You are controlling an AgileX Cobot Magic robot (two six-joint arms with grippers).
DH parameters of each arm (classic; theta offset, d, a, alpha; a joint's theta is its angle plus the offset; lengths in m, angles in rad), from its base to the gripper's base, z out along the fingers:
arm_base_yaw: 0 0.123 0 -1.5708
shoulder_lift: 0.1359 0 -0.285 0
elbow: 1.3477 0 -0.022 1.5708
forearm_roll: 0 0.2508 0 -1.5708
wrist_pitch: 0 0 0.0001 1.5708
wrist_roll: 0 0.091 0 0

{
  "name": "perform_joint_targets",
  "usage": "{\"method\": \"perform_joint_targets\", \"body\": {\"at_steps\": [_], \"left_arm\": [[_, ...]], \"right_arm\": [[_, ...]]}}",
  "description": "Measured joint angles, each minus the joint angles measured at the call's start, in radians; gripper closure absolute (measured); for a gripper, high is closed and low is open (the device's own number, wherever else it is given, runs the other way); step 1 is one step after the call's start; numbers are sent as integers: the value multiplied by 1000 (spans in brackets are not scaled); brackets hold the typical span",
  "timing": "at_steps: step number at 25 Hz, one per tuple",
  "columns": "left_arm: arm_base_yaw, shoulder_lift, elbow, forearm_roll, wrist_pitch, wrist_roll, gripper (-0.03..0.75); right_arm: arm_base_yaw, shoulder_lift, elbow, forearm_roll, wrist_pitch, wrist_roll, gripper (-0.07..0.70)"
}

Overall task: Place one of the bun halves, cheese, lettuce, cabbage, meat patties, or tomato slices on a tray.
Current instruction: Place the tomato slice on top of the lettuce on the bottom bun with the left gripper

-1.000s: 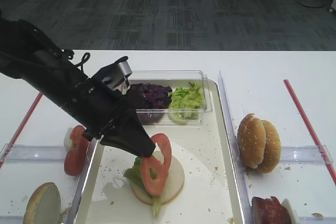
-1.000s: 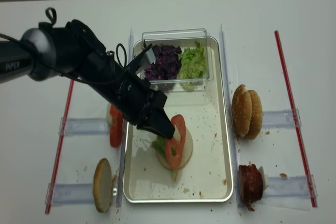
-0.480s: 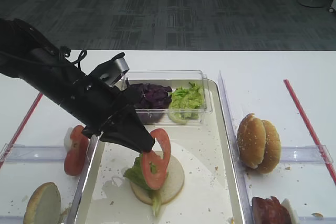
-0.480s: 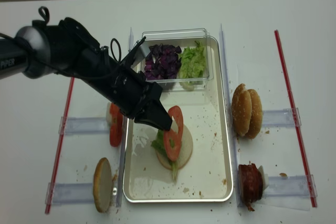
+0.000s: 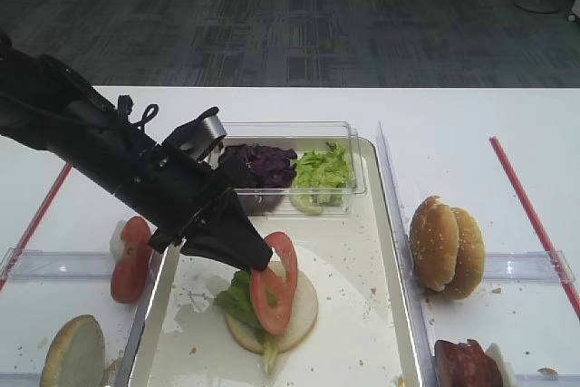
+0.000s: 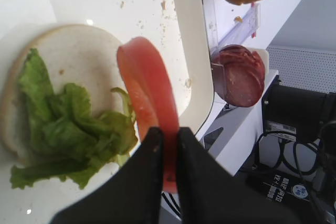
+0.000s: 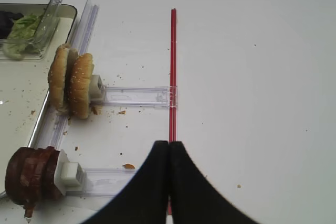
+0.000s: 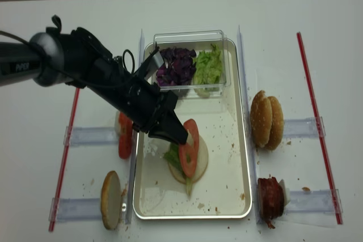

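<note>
My left gripper [image 5: 258, 260] [image 6: 167, 132] [image 8: 182, 139] is shut on a red tomato slice [image 6: 152, 95]. The slice hangs on edge just above a pale bun half [image 5: 301, 307] [image 6: 79, 51] that lies cut face up on the metal tray [image 5: 396, 260] [image 8: 248, 157]. Crinkly lettuce [image 5: 237, 301] [image 6: 63, 124] covers part of that bun. My right gripper [image 7: 168, 144] is shut with nothing in it, above the white table over a red strip [image 7: 172, 66].
A clear tub [image 8: 190, 37] at the tray's far end holds purple cabbage [image 5: 263, 168] and lettuce [image 5: 319, 169]. Right of the tray stand bun halves [image 5: 446, 246] [image 7: 71, 80] and meat patties [image 8: 271, 198] [image 7: 29, 179]. More tomato slices [image 5: 131, 256] and a bun half [image 8: 110, 199] stand on the left.
The left gripper rose slightly with the tomato slice, then came back down over the bun half on the tray. It stayed shut throughout.
</note>
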Motion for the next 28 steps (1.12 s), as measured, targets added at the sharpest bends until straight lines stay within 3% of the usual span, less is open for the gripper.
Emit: {"method": "perform_joint_targets", "body": {"at_steps": [28], "left_arm": [[0,30,-2,3,0,-86,688]], "right_arm": [[0,0,0,0,0,-2,595]]}}
